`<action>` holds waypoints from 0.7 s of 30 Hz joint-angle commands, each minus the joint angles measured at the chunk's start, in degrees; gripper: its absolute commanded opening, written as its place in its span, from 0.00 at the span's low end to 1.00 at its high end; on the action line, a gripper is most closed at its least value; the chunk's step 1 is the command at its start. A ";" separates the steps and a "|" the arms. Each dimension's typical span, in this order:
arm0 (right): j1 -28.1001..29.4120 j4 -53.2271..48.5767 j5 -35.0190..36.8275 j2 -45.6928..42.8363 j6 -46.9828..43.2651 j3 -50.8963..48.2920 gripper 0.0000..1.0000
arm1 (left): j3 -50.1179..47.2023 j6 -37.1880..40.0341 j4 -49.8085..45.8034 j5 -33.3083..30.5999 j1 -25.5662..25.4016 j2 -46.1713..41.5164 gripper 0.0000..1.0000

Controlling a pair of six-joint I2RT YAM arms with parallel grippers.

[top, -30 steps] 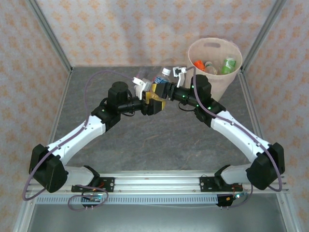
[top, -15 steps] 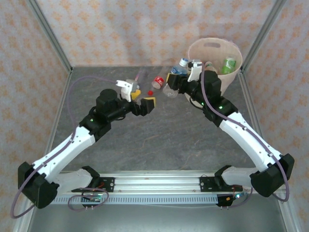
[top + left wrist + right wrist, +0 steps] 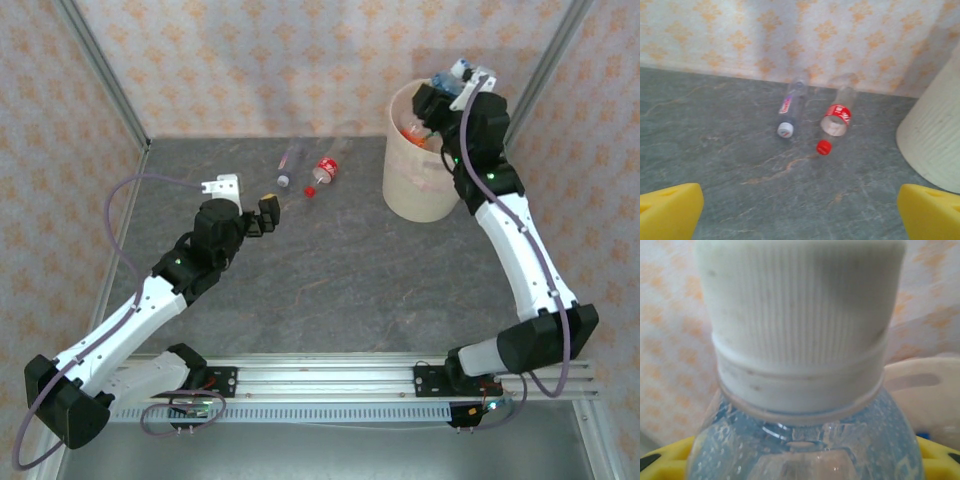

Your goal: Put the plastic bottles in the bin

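Grey stone tabletop seen from above: the bin [image 3: 420, 185] stands at two o'clock, and the right gripper [image 3: 447, 85] over its rim clamps a white-capped bottle [image 3: 458, 72]. The left gripper [image 3: 247, 203] gapes wide at nine o'clock. A slim bottle [image 3: 288, 163] and a red-labelled bottle [image 3: 326, 168] lie at twelve.

Left wrist: yellow fingertips [image 3: 667, 210] are spread far apart, with both loose bottles ahead and the bin at three o'clock.

Right wrist: yellow pads [image 3: 660, 460] flank the white-capped bottle.
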 commanded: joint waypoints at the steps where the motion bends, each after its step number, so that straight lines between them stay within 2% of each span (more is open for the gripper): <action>1: -1.52 1.98 7.64 3.83 2.41 3.85 0.52 | -0.33 -0.90 -2.95 -5.43 0.26 -0.19 1.00; 3: -2.75 1.72 9.85 6.73 3.03 5.30 0.53 | -0.26 -0.70 -3.24 -5.77 0.29 0.13 1.00; 8: -4.94 -0.45 8.88 14.21 7.61 10.67 0.53 | 0.68 -0.94 -5.11 -6.62 0.36 0.93 1.00; 13: -4.94 -2.23 8.97 22.81 16.40 18.29 0.60 | 0.47 -1.16 -4.67 -6.37 0.53 1.28 1.00; 15: -4.99 -3.81 9.55 26.58 20.34 22.41 0.66 | 0.65 -1.19 -4.81 -6.12 0.62 1.65 1.00; 16: -5.02 -6.15 9.44 28.56 21.96 25.39 0.73 | 0.83 -1.34 -5.03 -6.09 0.66 1.91 1.00; 19: -5.01 -17.41 12.31 31.26 26.08 33.20 0.88 | 1.46 -1.54 -6.09 -6.21 0.69 2.53 1.00; 21: -5.03 -19.24 14.86 29.64 27.39 31.80 0.96 | 1.53 -1.55 -6.50 -6.46 0.82 2.69 1.00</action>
